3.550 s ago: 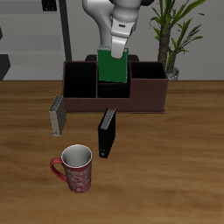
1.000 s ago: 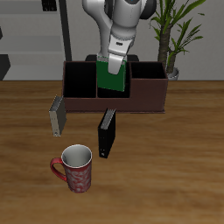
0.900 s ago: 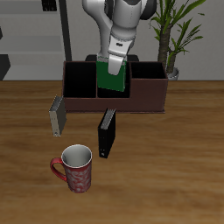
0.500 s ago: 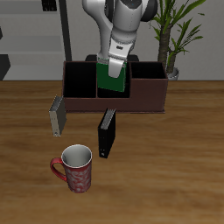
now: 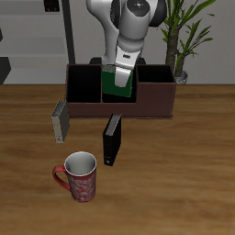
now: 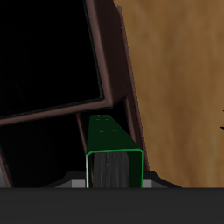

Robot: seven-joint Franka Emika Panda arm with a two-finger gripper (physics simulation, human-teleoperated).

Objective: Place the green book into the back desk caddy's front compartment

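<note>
Wooden table (image 5: 184,156), gripper (image 5: 121,75) pinching green book (image 5: 116,88), lower edge inside back desk caddy (image 5: 156,99)

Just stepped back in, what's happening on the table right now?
The arm's pincer grips the green book by its top and holds it upright in the middle section of the back desk caddy, partly sunk below the rim. The black book, grey book and mug stand untouched nearer the table's front edge.
</note>
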